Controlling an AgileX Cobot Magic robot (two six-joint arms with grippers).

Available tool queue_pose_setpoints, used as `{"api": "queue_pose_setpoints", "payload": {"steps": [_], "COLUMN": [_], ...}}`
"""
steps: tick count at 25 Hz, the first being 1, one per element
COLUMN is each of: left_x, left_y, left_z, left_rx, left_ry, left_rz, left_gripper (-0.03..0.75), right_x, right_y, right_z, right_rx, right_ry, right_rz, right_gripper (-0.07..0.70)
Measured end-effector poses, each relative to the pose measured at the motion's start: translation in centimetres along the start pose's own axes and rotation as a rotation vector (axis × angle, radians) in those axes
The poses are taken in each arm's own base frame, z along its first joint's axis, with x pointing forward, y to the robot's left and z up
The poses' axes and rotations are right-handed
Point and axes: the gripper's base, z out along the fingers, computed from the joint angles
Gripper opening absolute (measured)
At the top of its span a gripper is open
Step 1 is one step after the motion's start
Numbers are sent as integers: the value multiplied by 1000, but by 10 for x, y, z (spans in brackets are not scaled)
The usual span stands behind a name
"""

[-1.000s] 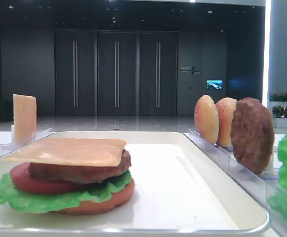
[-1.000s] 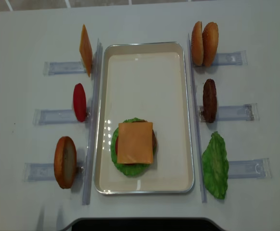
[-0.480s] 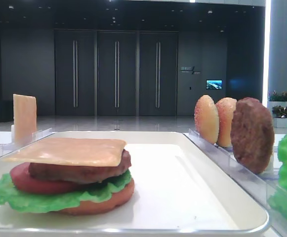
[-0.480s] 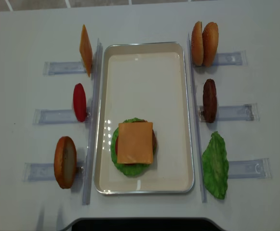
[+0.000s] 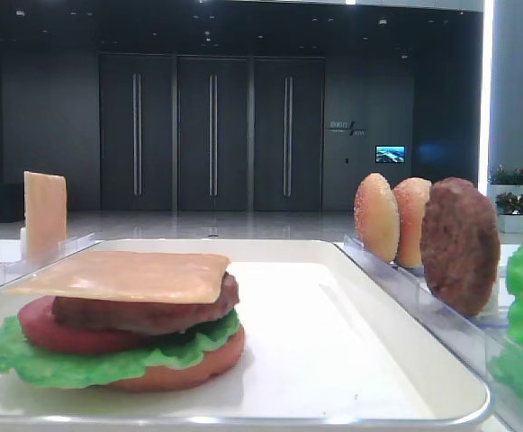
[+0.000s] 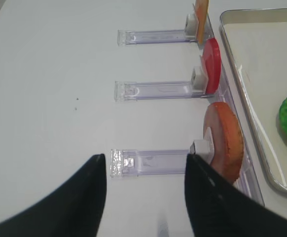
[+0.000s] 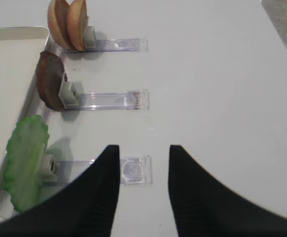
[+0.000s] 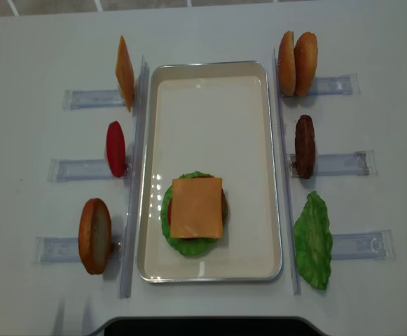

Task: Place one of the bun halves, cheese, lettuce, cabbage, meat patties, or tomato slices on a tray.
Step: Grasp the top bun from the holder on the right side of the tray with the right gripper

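Observation:
On the white tray (image 8: 210, 68) lies a stack: flat bun bottom, lettuce, tomato, meat patty, with a cheese slice (image 8: 197, 207) on top, also seen in the low view as cheese (image 5: 126, 274). Two domed bun halves (image 7: 66, 23) stand in the far right rack, with a patty (image 7: 49, 86) and a lettuce leaf (image 7: 25, 158) nearer. My right gripper (image 7: 142, 150) hangs open and empty above the table, to the right of the lettuce. My left gripper (image 6: 144, 159) is open and empty, just left of the upright flat bun bottom (image 6: 225, 140).
Clear slotted racks flank the tray. The left ones hold a tomato slice (image 6: 212, 65) and a cheese slice (image 8: 124, 72). A long clear strip (image 8: 134, 175) runs along each side of the tray. The robot's dark base (image 8: 203, 326) is at the near table edge.

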Motion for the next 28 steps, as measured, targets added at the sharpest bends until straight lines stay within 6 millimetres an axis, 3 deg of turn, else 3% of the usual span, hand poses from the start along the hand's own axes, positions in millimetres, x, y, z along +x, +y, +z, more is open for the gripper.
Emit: {"api": "queue_pose_setpoints", "payload": {"steps": [10, 13, 17, 23, 28], "left_x": [0, 0, 0, 0, 0], "left_y": [0, 0, 0, 0, 0], "left_z": [0, 0, 0, 0, 0], "left_rx": [0, 0, 0, 0, 0], "left_ry": [0, 0, 0, -1, -1], "left_rz": [0, 0, 0, 0, 0], "left_gripper": [391, 391, 391, 391, 391], "right_x": [-18, -38, -81, -152, -185], "right_y": [2, 0, -2, -8, -17], "right_z": [-6, 2, 16, 60, 128], "right_rx": [-17, -14, -19, -38, -55], "right_ry": [-99, -62, -40, 76, 276], "right_rz": [-13, -23, -6, 30, 63], "right_gripper": [342, 351, 352, 352, 365]}}
